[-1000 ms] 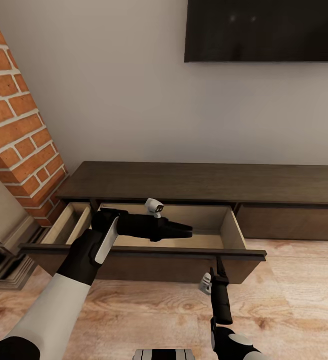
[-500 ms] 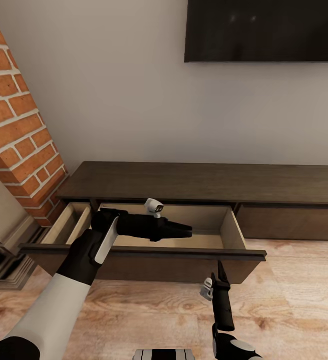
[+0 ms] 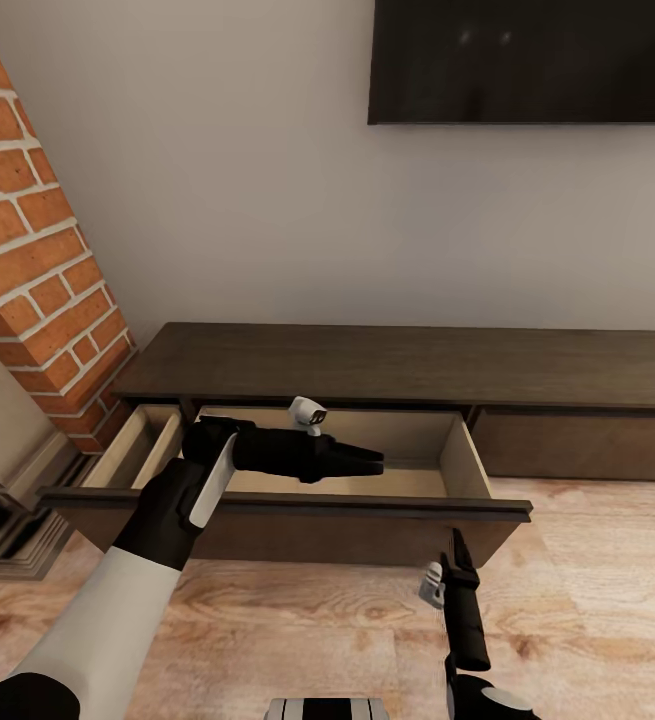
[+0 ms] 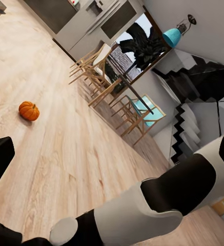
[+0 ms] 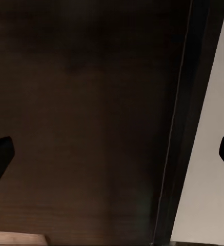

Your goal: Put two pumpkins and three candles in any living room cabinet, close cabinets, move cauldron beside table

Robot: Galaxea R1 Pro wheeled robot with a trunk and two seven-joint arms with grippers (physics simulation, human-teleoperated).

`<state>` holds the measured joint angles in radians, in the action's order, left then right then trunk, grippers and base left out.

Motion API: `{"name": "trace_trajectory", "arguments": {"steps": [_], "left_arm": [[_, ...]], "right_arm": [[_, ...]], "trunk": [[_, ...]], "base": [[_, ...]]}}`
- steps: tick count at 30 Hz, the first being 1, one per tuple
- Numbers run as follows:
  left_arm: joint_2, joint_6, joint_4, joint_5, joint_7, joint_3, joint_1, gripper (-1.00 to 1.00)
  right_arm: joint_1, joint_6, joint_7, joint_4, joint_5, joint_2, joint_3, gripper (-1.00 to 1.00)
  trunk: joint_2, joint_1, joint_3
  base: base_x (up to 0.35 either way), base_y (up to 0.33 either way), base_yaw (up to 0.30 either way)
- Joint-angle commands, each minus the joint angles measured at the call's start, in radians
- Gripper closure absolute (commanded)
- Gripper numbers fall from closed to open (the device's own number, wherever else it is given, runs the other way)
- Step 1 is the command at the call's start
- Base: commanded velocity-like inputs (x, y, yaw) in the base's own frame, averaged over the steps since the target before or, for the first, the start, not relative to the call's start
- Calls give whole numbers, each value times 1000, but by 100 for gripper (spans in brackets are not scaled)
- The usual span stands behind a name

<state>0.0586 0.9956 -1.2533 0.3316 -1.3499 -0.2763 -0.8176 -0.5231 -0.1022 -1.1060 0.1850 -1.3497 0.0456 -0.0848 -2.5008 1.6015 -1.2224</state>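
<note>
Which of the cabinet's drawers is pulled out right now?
The wide left drawer of the long dark-brown wooden cabinet, nearest the brick fireplace: its pale beige lining is exposed, while the dark front to its right sits flush and closed.

A home living room, simulated.

A dark TV [image 3: 527,60] hangs on a pale wall above a long low wooden cabinet [image 3: 407,365], beside a brick fireplace [image 3: 37,250], all over a light wood floor [image 3: 607,600]. The left wrist view shows dining chairs [image 4: 99,66] at a table, a staircase [image 4: 199,102] and a pumpkin [image 4: 28,110] on the floorboards.
</note>
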Motion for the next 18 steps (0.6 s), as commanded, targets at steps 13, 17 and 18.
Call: {"name": "trace_trajectory", "arguments": {"steps": [13,17,18], "left_arm": [[0,0,0,1,0,0,0,-100],[0,0,0,1,0,0,0,-100],[0,0,0,1,0,0,0,-100]], "right_arm": [[0,120,12,-57,0,-151,153,-100],[0,161,12,-88,1,-182,198,-100],[0,167,12,-92,1,-191,213,-100]], "trunk": [[0,0,0],[0,0,0],[0,0,0]], "base": [[0,0,0],[0,0,0],[0,0,0]]}}
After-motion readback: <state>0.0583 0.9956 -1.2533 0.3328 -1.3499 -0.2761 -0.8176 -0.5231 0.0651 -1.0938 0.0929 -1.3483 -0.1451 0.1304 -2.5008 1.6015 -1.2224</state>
